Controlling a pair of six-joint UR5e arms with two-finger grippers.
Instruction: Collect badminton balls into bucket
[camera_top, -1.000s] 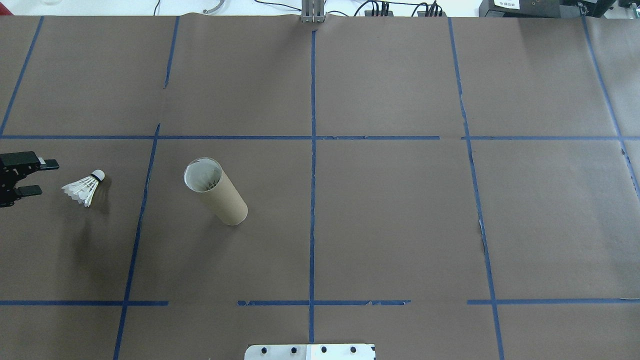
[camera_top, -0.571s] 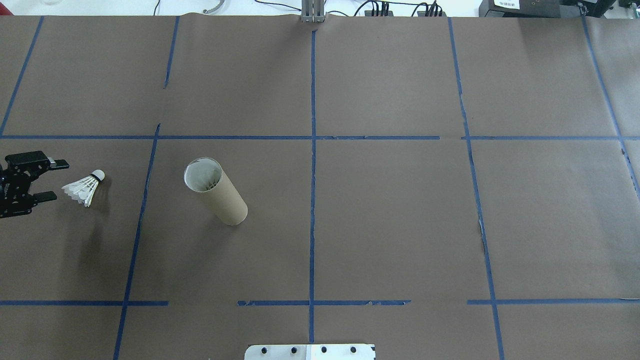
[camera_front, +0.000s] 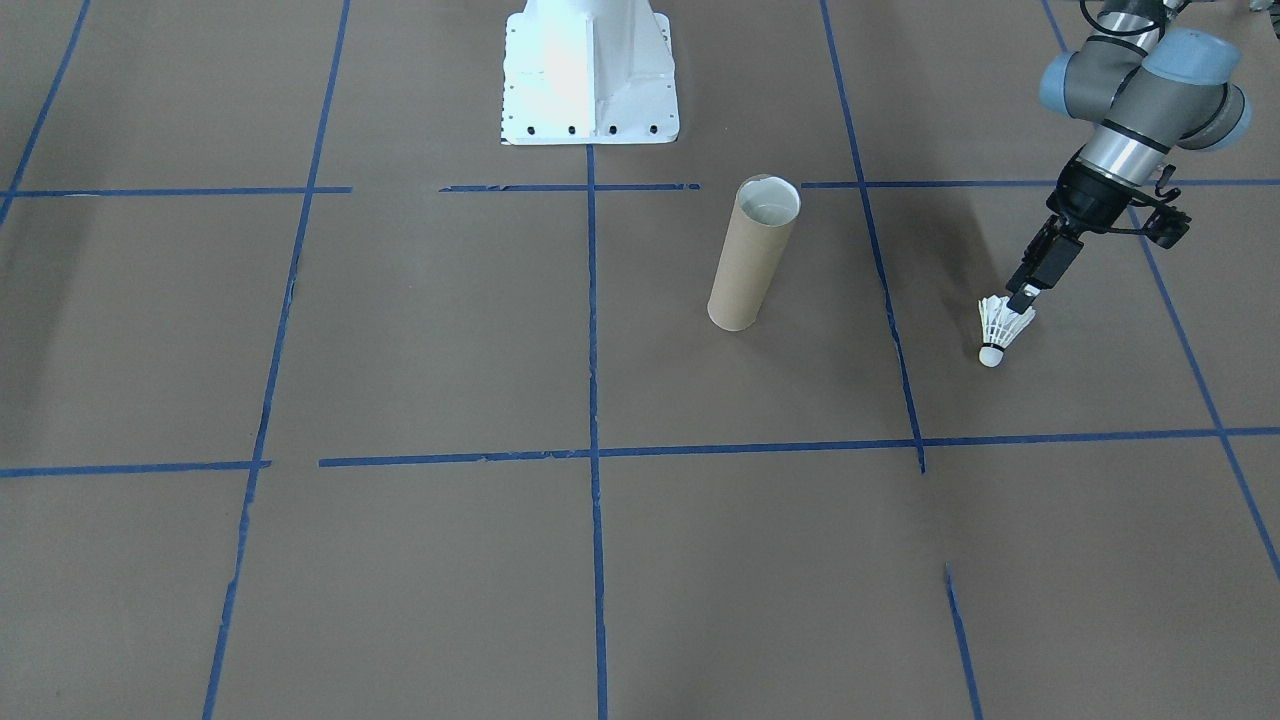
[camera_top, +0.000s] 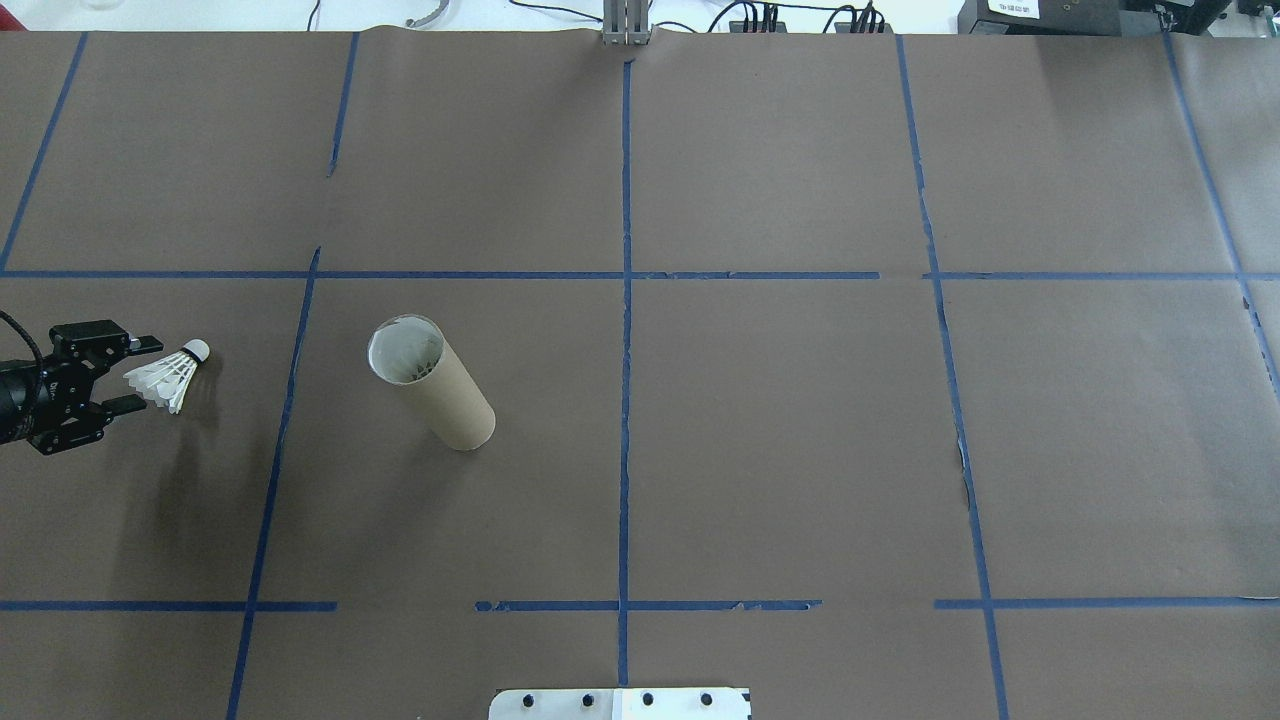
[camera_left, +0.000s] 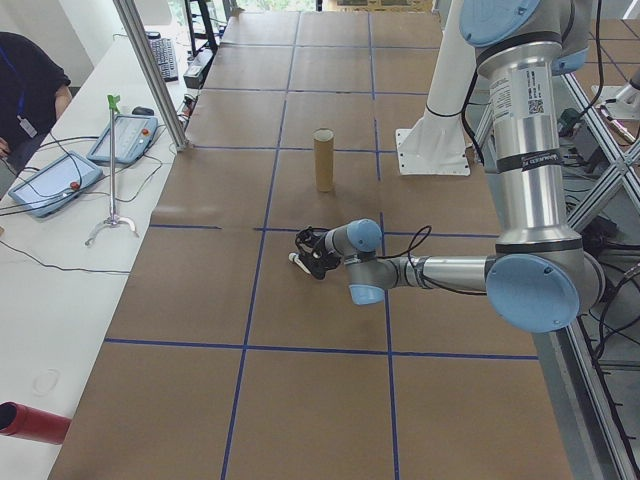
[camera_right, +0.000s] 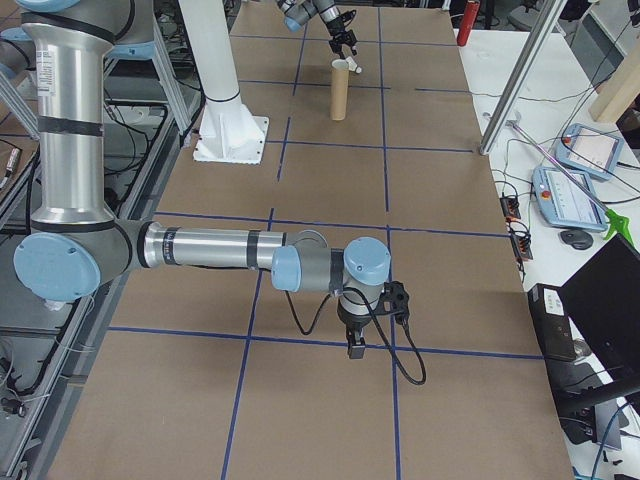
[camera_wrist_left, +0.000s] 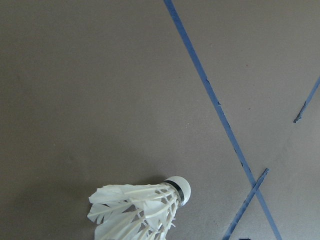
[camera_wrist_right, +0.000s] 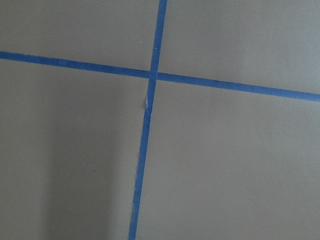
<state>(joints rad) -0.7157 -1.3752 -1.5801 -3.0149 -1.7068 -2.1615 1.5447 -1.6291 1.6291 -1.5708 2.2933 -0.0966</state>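
Note:
A white feathered shuttlecock, the badminton ball (camera_top: 172, 377) (camera_front: 1000, 328) (camera_wrist_left: 142, 210), lies on its side on the brown paper, cork tip pointing toward the bucket. My left gripper (camera_top: 147, 373) (camera_front: 1025, 298) (camera_left: 305, 258) is open and low at the feather end, one finger on each side of the skirt's edge. The bucket (camera_top: 435, 385) (camera_front: 752, 255) (camera_left: 323, 160), a brown cardboard tube with a pale inside, stands upright to the right of the shuttlecock. My right gripper (camera_right: 352, 348) shows only in the exterior right view, low over bare paper far from both; I cannot tell its state.
Blue tape lines divide the paper-covered table (camera_top: 780, 440). The white robot base (camera_front: 590, 75) sits at the near middle edge. A side table (camera_left: 60, 250) with tablets, cables and a seated person (camera_left: 25, 70) runs along the far side.
My left gripper has moved right toward the shuttlecock; its open fingers now reach the feather skirt. Shuttlecock and bucket have not moved.

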